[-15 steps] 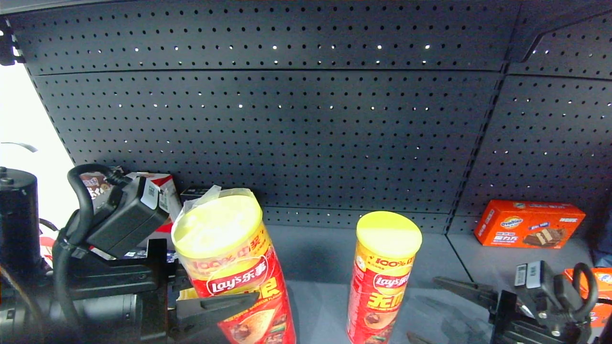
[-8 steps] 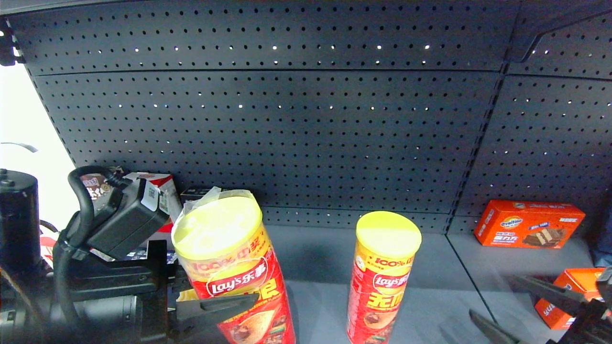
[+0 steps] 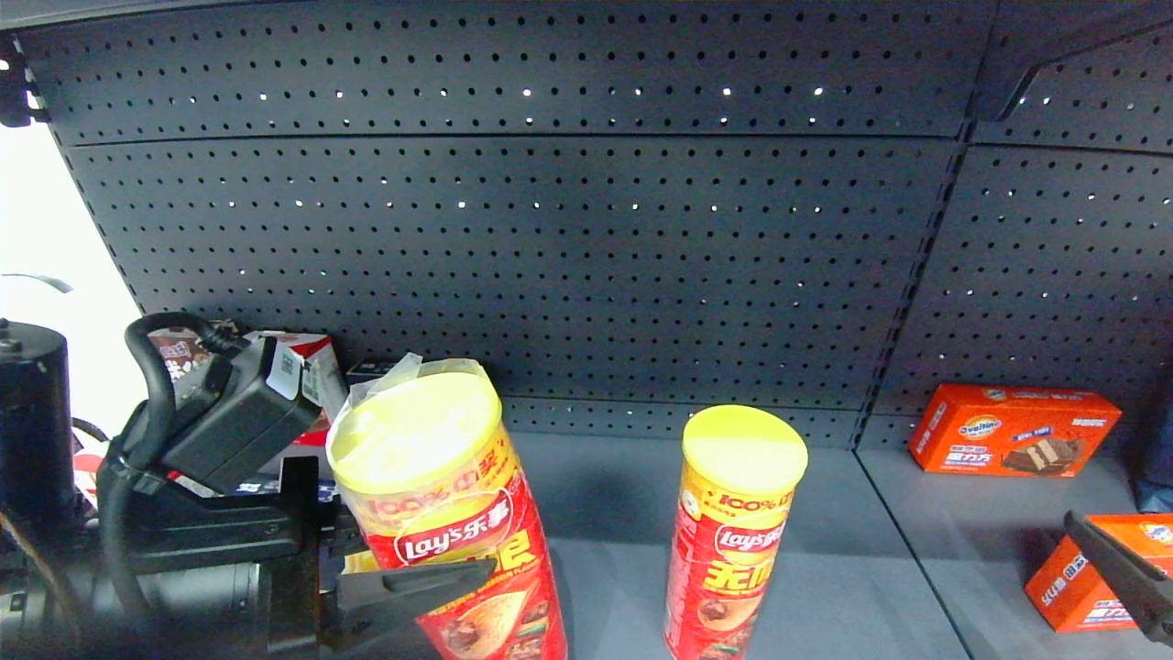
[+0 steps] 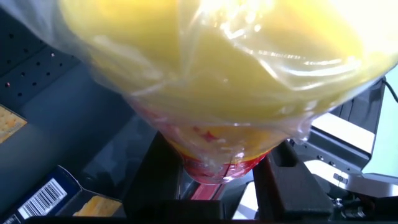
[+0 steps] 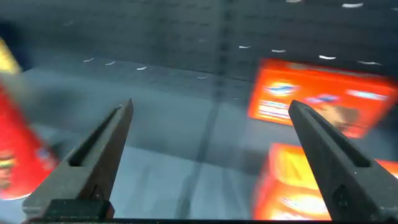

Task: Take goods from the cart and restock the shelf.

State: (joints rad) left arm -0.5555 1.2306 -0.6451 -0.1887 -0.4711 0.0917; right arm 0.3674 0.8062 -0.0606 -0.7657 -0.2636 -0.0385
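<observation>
Dark pegboard (image 3: 586, 257) at the back, grey shelf (image 3: 623, 513) under it

- left gripper (image 3: 431, 591) clamped on left can (image 3: 431, 477), one finger each side of the red body, below the yellow lid
- wrist view agrees: can body squeezed between both fingers, loose clear film over the lid
- left can tilted at the left of the shelf. Its base is out of frame, so can't tell if it rests on the shelf
- right can (image 3: 738, 522) stands free on the shelf, upright, well apart from left can
- right gripper (image 5: 211, 112) spread wide with nothing between the fingers, over the right bay of the shelf
- in head view one finger crosses front box (image 3: 1072, 577); contact can't be judged
- front box lies flat, skewed to the shelf edge
- back box (image 3: 1013, 429) lies flat near the pegboard in the same bay, apart from front box
- red-white box (image 3: 316, 357) at back left, behind the left arm, near the pegboard
</observation>
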